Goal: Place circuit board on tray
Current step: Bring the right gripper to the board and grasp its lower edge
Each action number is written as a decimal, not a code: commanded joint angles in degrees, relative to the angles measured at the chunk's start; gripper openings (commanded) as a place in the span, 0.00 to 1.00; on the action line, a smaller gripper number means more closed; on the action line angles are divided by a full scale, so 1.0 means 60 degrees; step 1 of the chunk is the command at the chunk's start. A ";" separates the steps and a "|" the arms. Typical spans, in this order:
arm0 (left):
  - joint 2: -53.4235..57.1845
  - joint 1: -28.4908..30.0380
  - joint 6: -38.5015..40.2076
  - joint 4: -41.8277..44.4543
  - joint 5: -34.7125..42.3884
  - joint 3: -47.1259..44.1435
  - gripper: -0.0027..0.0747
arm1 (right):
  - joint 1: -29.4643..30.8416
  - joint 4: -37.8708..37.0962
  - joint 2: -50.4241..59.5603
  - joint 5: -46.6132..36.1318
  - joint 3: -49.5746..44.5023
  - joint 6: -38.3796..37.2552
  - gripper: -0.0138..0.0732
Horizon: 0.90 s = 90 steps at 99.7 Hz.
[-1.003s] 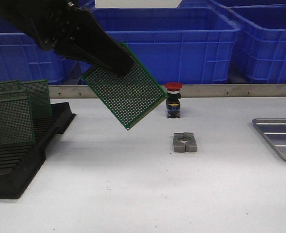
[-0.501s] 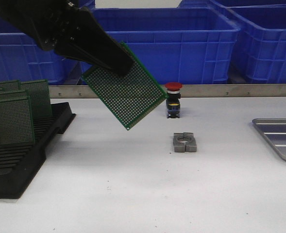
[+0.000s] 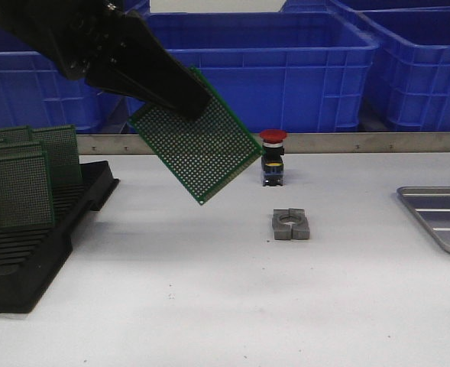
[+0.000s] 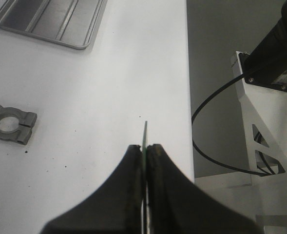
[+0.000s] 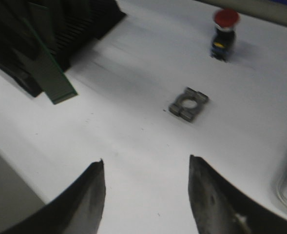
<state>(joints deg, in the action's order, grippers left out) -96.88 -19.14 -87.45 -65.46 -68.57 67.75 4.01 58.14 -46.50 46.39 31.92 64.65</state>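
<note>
Left claw [image 3: 180, 98] pinching circuit board [image 3: 197, 141]

Open white table [image 3: 209, 306] lay between the black slotted rack [image 3: 26, 260] on the left and the tray [image 3: 438, 218] at the right edge. Two things stood mid-path: a grey metal clamp block [image 3: 291, 225] lying flat, and a red-capped push button [image 3: 272, 157] upright behind it, near the back rail. Blue bins [image 3: 286, 61] walled off the rear. The front strip of table was bare, and the held circuit board [image 3: 196, 138] hung clear above the surface.
</note>
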 commanded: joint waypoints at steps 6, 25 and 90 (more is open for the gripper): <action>0.0445 -0.0089 0.0059 -0.0719 -0.0862 0.0285 0.01 | -0.0130 0.2439 -0.0853 0.0593 0.0319 0.2697 0.65; 0.0445 -0.0089 0.0059 -0.0719 -0.0862 0.0285 0.01 | -0.1284 0.2836 -0.2096 0.0452 0.0453 0.4977 0.65; 0.0445 -0.0089 0.0059 -0.0719 -0.0862 0.0285 0.01 | -0.4141 0.3033 -0.6811 0.0120 0.3564 0.5173 0.64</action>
<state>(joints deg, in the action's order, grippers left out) -96.88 -19.14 -87.45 -65.46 -68.57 67.75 -20.45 72.98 -86.67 43.53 49.70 95.08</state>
